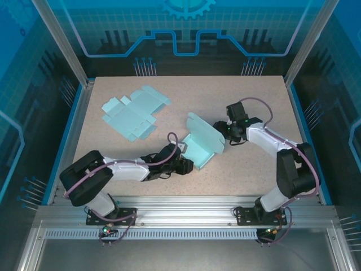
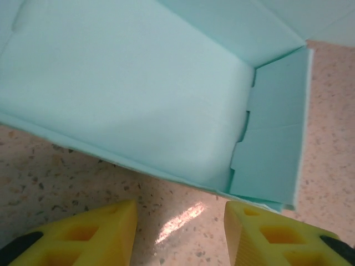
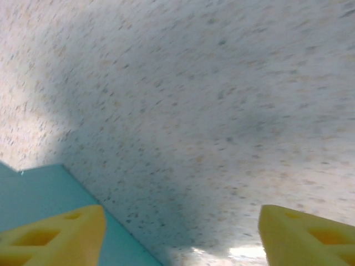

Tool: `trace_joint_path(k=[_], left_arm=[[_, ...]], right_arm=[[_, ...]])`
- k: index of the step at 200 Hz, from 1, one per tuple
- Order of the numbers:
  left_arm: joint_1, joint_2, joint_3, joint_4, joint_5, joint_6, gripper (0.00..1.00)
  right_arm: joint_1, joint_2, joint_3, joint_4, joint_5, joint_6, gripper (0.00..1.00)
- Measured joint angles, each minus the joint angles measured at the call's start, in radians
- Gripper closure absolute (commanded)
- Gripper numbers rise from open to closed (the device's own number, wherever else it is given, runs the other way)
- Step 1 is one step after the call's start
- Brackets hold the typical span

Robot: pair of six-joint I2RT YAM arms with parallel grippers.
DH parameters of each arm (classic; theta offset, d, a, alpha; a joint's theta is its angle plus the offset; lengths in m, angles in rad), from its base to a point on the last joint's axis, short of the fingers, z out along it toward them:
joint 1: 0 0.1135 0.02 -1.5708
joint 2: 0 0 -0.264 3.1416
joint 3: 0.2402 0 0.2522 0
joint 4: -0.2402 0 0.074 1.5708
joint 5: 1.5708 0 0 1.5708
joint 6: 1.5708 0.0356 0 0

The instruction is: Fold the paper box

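Observation:
The paper box (image 1: 202, 144) is pale teal and partly folded, lying mid-table with its back wall standing and its lid flap leaning up. My left gripper (image 1: 186, 165) sits just off the box's near edge. In the left wrist view the box's floor and a folded side flap (image 2: 138, 94) lie straight ahead, and my left gripper (image 2: 180, 233) is open with only bare table between its yellow fingers. My right gripper (image 1: 223, 129) hovers at the box's right side. It (image 3: 180, 235) is open wide over bare table, with a corner of the box (image 3: 39, 194) by its left finger.
A second teal box blank (image 1: 133, 113) lies flat at the back left of the speckled table (image 1: 254, 96). Blue rails and metal frame posts (image 1: 79, 107) border the table. Both arm bases stand at the near edge.

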Motion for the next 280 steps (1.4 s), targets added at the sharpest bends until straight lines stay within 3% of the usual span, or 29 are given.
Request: trace_joint_path(k=[14, 29, 60, 86, 117, 146, 191, 280], left_arm=[[0.001, -0.079, -0.017, -0.032, -0.043, 0.004, 0.43], [0.013, -0.172, -0.016, -0.085, -0.096, 0.026, 0.40], [0.151, -0.304, -0.005, -0.160, -0.127, 0.070, 0.32], [0.294, -0.285, 0.028, -0.190, -0.075, 0.121, 0.29], [0.351, -0.147, 0.100, -0.170, 0.043, 0.179, 0.28], [0.357, -0.001, 0.154, -0.120, 0.170, 0.192, 0.29], [0.352, 0.117, 0.174, -0.028, 0.323, 0.163, 0.30], [0.190, 0.084, 0.009, 0.151, 0.346, 0.016, 0.31]], right_arm=[[-0.025, -0.047, 0.001, -0.059, 0.038, -0.019, 0.13], [-0.034, -0.143, -0.011, -0.130, 0.093, -0.026, 0.00], [-0.034, -0.405, -0.099, -0.226, 0.152, -0.027, 0.00], [-0.032, -0.594, -0.211, -0.309, 0.150, 0.010, 0.00], [-0.032, -0.793, -0.319, -0.368, 0.105, 0.066, 0.00], [-0.032, -0.894, -0.389, -0.364, 0.014, 0.103, 0.00], [-0.031, -0.875, -0.436, -0.325, -0.068, 0.121, 0.00], [-0.062, -0.872, -0.430, -0.217, -0.077, 0.112, 0.00]])
